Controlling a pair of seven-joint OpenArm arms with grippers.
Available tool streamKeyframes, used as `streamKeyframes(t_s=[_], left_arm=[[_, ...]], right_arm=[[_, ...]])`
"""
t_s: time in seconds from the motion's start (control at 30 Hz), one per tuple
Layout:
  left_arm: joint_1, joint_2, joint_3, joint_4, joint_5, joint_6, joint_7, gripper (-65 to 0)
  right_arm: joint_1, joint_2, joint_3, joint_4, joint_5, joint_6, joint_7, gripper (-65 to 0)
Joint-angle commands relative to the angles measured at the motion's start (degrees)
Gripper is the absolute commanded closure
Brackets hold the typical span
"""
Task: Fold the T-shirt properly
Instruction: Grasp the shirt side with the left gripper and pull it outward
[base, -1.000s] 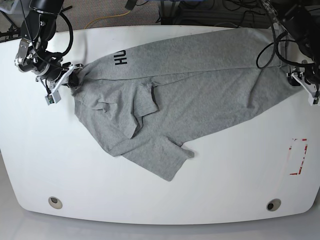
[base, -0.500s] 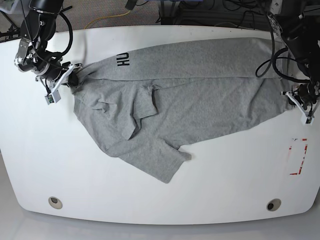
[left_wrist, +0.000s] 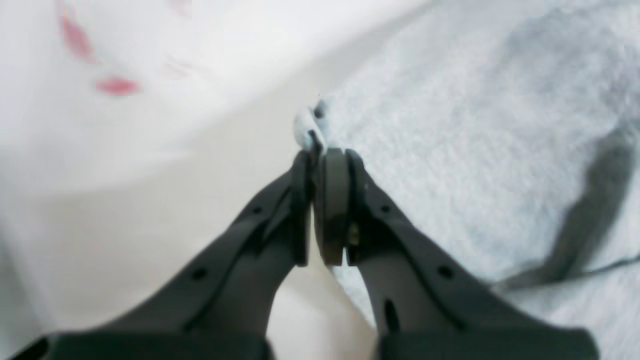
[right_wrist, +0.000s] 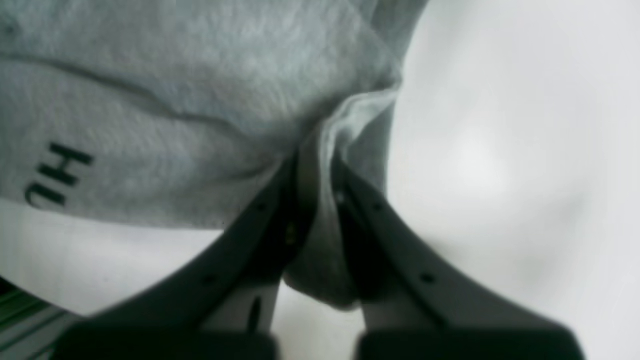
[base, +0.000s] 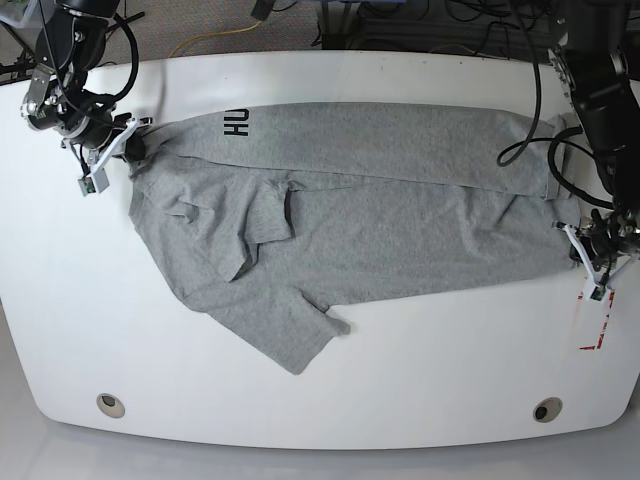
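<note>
My left pincer (left_wrist: 320, 155) pinches the hem corner of the light heather-grey cotton T-shirt (base: 350, 200); right pincer (right_wrist: 317, 165) clamps a bunched fold near the black "HU" print. Shirt lies spread across the white table (base: 420, 370), between both.

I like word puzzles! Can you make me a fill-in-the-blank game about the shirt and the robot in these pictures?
1. The shirt on the white table is the colour ____.
2. The black letters showing on the shirt are H and ____.
3. The right tool is shut on a fold of the ____.
4. The marks on the table beside the left tool are the colour ____.

Missing words: grey; U; shirt; red
</note>
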Motion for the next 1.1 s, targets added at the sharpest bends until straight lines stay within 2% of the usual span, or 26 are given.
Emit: streamKeyframes(t_s=[0.0, 0.1, 0.27, 0.33, 0.37, 0.5, 0.53, 0.6, 0.73, 0.9, 0.97, 1.07], left_arm=[[-3.06, -1.63, 0.70, 1.01, -0.48, 0.16, -1.01, -2.4], [-4.20, -2.95, 0.88, 1.01, -0.48, 0.16, -1.01, -6.0], [-4.64, -3.56, 2.90, 1.62, -0.74, 0.16, -1.01, -36.0], [-4.90, -3.82, 2.81, 1.54, -0.74, 0.16, -1.01, -44.0], [-4.90, -4.53, 2.63, 1.54, -0.74, 0.16, -1.01, -45.4], [-4.64, -6.02, 2.63, 1.62, -4.43, 0.16, -0.84, -44.6], [-4.46, -7.78, 2.63, 1.71, -7.16, 0.16, -0.40, -44.6], [-3.76, -11.30, 2.72, 4.09, -13.84, 0.16, 3.29, -44.6], [2.75, -13.67, 2.28, 13.40, -25.18, 0.16, 12.96, -44.6], [16.72, -13.23, -5.19, 29.14, -33.36, 0.16, 20.09, -44.6], [22.09, -10.24, -8.35, 34.85, -35.64, 0.16, 21.58, -44.6], [26.83, -6.99, -10.64, 41.10, -35.20, 0.16, 22.90, -44.6]], right_arm=[[0.39, 1.14, 0.39, 0.93, 0.56, 0.11, 1.08, 0.0], [0.30, 0.96, 0.39, 0.93, 0.56, 0.99, 1.08, 0.0], [0.30, 0.96, 0.39, 0.93, 0.56, 1.95, 1.08, 0.0], [0.30, 0.96, 0.39, 1.01, 0.56, 1.95, 1.08, 0.0], [0.30, 0.96, 0.39, 1.01, 0.56, 1.95, 1.08, 0.0], [0.30, 1.05, 0.39, 1.01, 0.47, 1.95, 1.08, 0.0], [0.30, 1.05, 0.39, 1.01, 0.47, 1.95, 1.08, 0.0], [0.21, 1.05, 0.39, 1.01, 0.47, 1.95, 1.08, 0.0], [0.21, 0.96, 0.39, 1.01, 0.47, 1.95, 1.08, 0.0], [0.30, 0.96, 0.31, 1.01, 0.47, 1.95, 1.08, 0.0], [0.65, 0.96, 0.13, 1.01, 0.47, 1.95, 1.08, 0.0], [0.74, 0.96, 0.13, 1.01, 0.47, 1.95, 1.08, 0.0]])
